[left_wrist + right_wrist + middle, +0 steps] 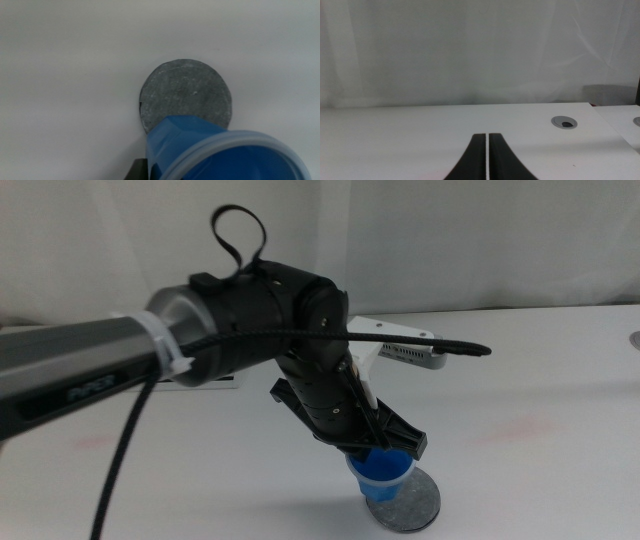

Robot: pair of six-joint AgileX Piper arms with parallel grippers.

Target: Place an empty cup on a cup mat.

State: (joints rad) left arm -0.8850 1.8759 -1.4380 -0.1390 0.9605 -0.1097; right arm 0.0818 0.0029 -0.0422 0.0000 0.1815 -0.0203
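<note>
The left gripper (385,442) holds the cup (381,477) tight between its jaws. The cup stands straight up, and the cup mat (418,507) lies right under it. The right gripper (487,156) waits far off, jaws closed and empty.

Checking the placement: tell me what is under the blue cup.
Below the cup, held by the left gripper, lies the cup mat on the white table. The cup hides part of the mat, and whether its base touches the mat cannot be seen.
</note>
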